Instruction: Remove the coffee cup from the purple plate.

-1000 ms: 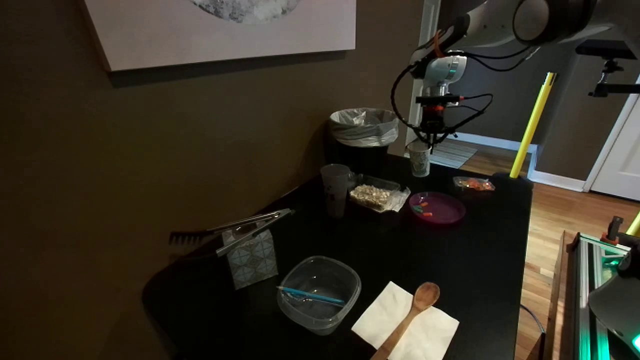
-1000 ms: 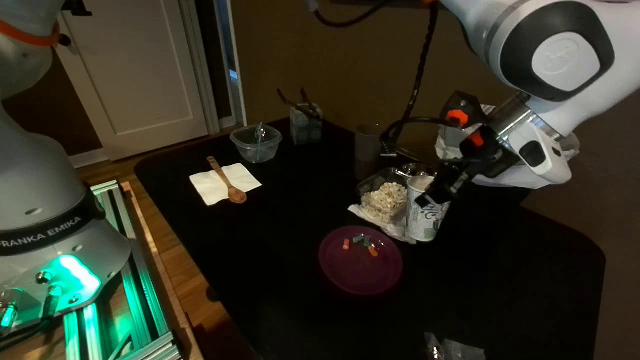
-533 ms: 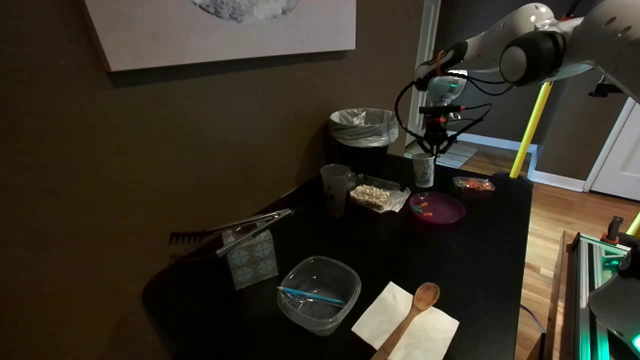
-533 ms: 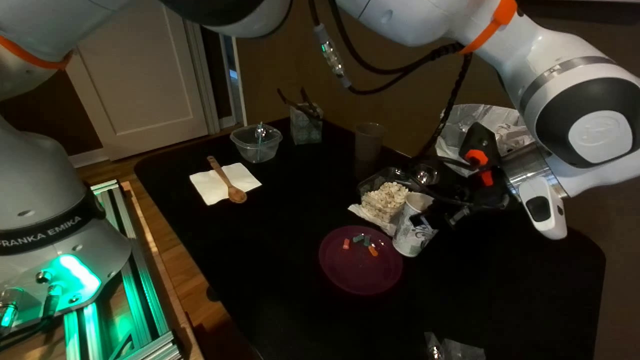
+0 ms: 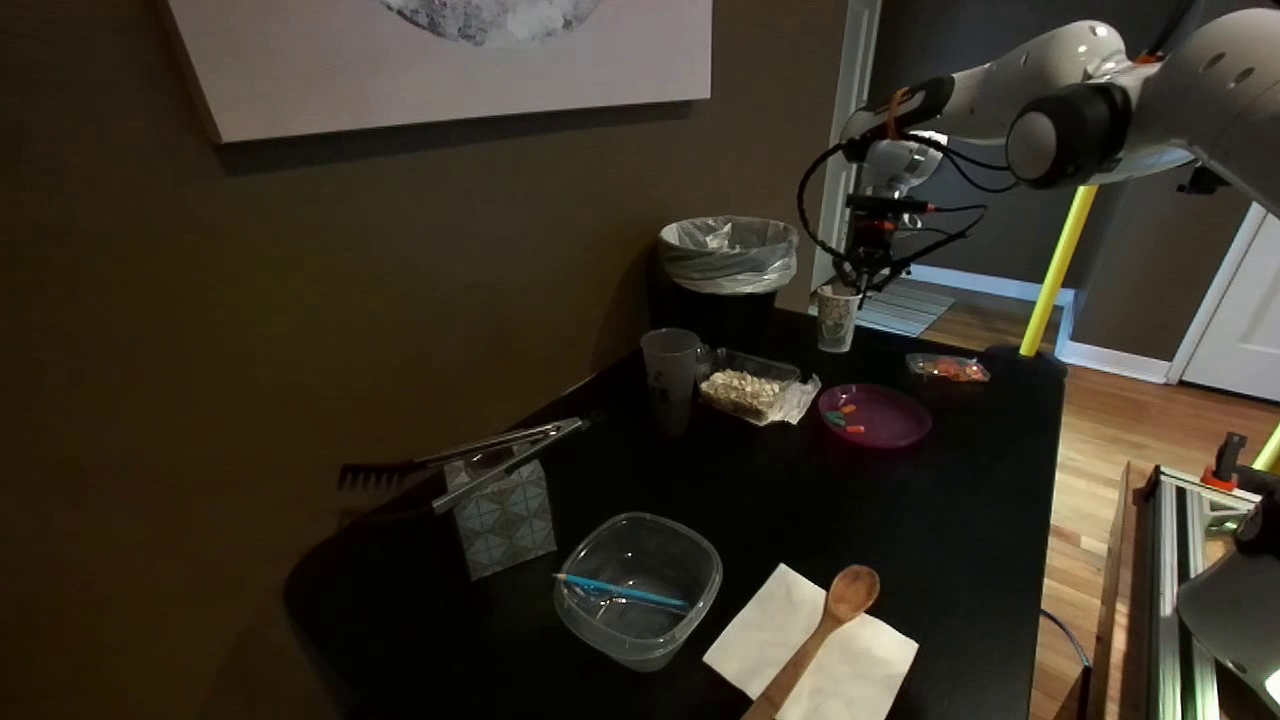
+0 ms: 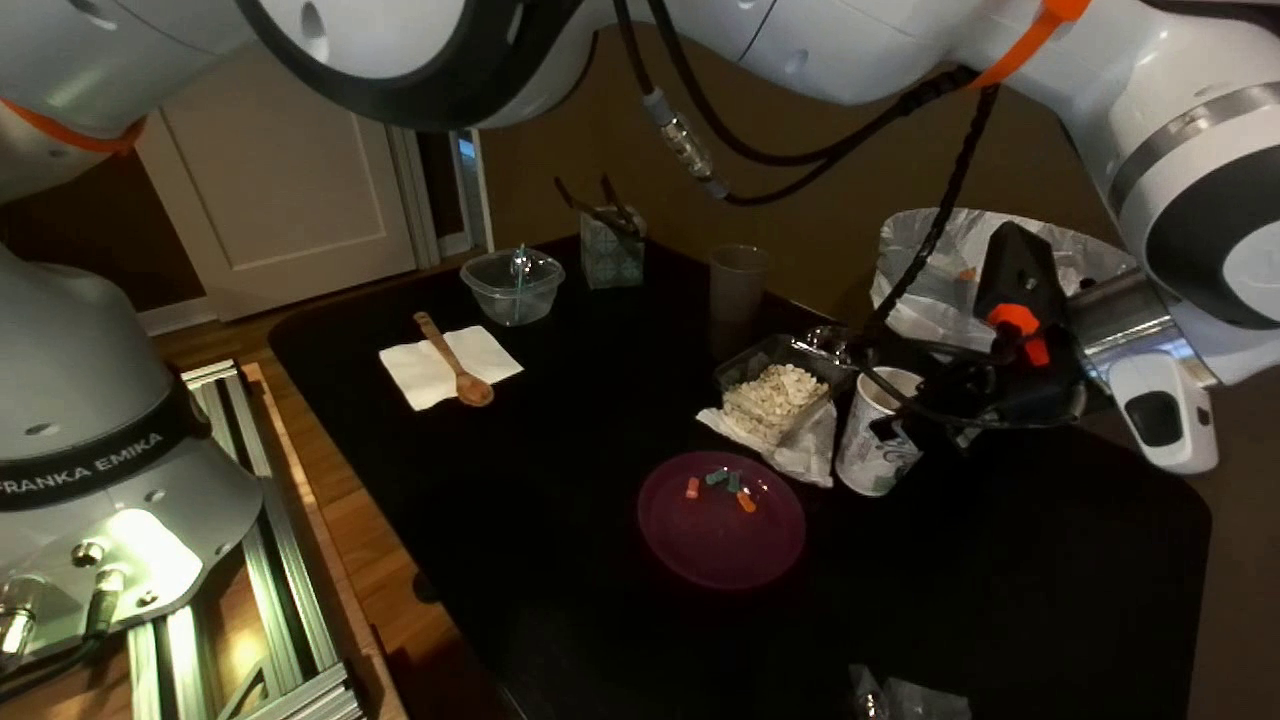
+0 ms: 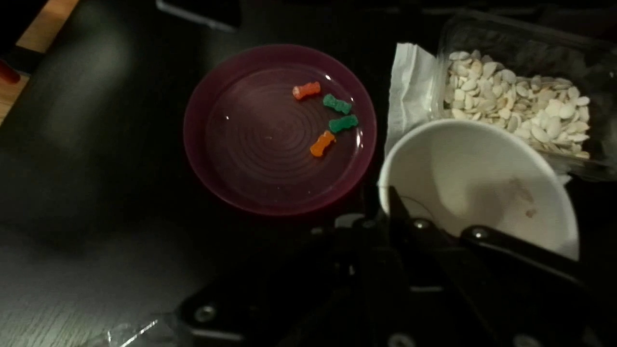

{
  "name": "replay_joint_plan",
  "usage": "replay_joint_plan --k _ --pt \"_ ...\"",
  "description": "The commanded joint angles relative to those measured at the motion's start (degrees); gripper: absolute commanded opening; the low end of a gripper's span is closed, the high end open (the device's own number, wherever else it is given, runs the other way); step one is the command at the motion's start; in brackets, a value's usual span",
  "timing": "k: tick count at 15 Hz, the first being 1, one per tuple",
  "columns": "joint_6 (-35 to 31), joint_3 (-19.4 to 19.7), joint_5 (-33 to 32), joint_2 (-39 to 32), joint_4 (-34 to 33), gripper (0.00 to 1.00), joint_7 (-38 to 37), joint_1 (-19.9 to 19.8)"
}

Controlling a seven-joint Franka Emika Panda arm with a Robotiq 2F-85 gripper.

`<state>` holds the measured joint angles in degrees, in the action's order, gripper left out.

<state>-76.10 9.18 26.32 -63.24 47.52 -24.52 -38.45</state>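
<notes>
In an exterior view, a claw (image 5: 862,294) clasps a cup (image 5: 836,322) beyond a plate (image 5: 895,422). In an exterior view, the cup is near the plate; whether it touches the desk (image 6: 570,450) is unclear. In the wrist view, fingers (image 7: 398,207) pinch the cup's wall; four candies (image 7: 322,143) lie in the plate.

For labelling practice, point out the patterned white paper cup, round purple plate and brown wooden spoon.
Paper cup (image 6: 868,452), in an exterior view: side.
Purple plate (image 7: 278,129), in the wrist view: centre.
Wooden spoon (image 5: 851,592), in an exterior view: bowl.
</notes>
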Motion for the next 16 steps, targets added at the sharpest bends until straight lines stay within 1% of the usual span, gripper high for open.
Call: replay_joint_plan --k 1,3,4,7,13,16 --pt "-1.3 0.0 0.0 0.2 -0.6 0.04 0.0 -0.2" --pt "-2.3 0.0 0.0 0.6 -1.0 0.04 0.0 -0.3" --pt "-2.3 0.0 0.0 0.7 -1.1 0.01 0.0 -0.2" --pt "-1.6 -0.7 0.8 -1.3 -2.5 0.01 0.4 -1.2" --pt "-2.7 -0.6 0.8 -2.8 -2.5 0.01 1.4 -1.9" --pt "-5.8 -0.3 0.9 -2.7 -1.5 0.01 2.1 -2.0"
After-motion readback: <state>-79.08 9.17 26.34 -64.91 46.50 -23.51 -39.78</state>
